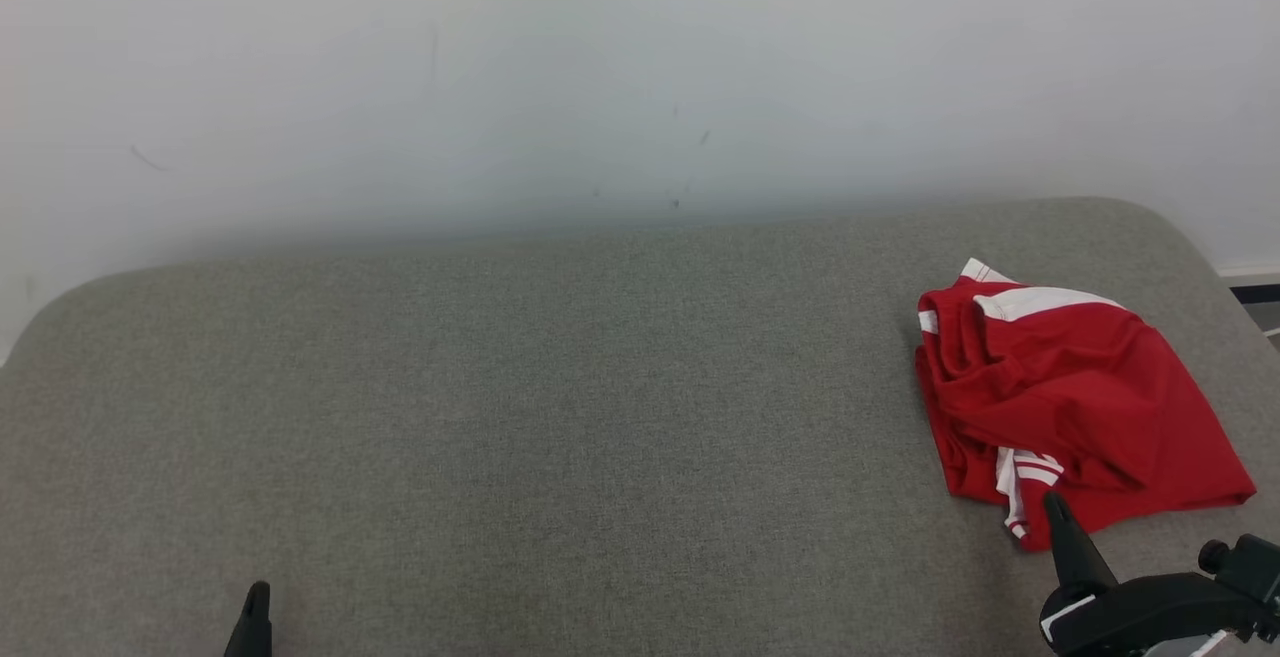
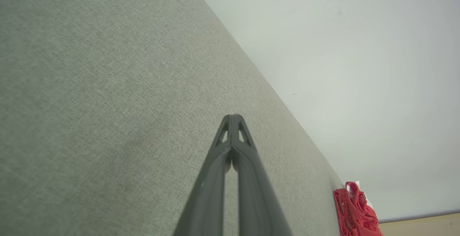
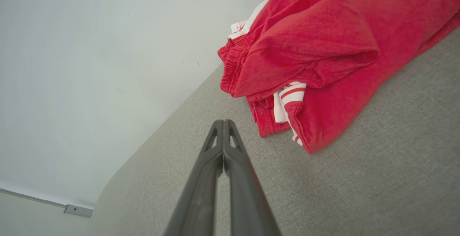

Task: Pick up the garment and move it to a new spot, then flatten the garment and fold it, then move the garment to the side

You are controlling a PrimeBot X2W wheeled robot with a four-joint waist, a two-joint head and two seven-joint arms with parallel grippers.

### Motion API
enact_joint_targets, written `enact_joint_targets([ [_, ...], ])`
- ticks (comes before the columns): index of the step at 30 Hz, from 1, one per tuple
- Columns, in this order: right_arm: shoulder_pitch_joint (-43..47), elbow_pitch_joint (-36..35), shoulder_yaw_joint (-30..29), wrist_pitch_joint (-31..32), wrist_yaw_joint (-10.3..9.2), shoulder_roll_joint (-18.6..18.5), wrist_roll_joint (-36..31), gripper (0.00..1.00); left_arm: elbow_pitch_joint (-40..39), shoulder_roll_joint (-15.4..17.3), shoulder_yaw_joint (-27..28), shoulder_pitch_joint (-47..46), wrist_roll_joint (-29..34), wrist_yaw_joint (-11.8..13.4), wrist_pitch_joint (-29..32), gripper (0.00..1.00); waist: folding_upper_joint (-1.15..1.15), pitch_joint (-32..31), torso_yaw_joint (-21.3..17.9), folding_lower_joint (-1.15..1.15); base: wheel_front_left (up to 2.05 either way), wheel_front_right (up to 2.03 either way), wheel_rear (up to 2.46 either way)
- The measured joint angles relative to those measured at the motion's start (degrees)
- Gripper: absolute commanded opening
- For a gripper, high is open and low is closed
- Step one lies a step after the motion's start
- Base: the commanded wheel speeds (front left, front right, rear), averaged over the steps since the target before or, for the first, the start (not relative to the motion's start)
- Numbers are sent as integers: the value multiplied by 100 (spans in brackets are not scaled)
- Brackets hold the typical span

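- The surface (image 1: 550,417) is covered in grey woven fabric and stands against a plain pale wall (image 1: 600,57). Its far corners are rounded, at 10 and 2 o'clock in the head view.
- The garment (image 1: 1070,387) is red with white trim (image 1: 1040,302). It lies at about 3 o'clock on the surface, close to the right-hand edge and well away from the middle.
- Condition of the garment: it is crumpled and bunched, with several layers lapped over one another. One white band shows along the far side and a striped piece shows at the near hem. It is neither flat nor folded.
- The right tool (image 1: 1052,499) rises from 5 o'clock in the head view and points toward 12 o'clock. Its two dark fingers are pressed together along their length, clenched on nothing.
- Position of the right tool: its tip sits just beside the garment's near hem, at the garment's 6 o'clock. The right wrist view shows a strip of bare grey cloth between tip and hem, so the two are not touching.
- The left tool (image 1: 258,592) shows its dark tip at 7 o'clock in the head view. The left wrist view shows its fingers closed tight against each other and empty.
- The left tool is over bare surface, well apart from the garment, which sits at about 4 o'clock in the left wrist view.
- Neither tool rests on the surface.
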Motion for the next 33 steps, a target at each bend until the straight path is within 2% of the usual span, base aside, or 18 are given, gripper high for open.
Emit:
enact_joint_targets([
  [33, -353, 146, -749, 687, 500, 572, 2277, 0, 140, -346, 624, -476, -2528, -493, 592, 0, 0, 228, 118, 0, 0, 0, 0],
])
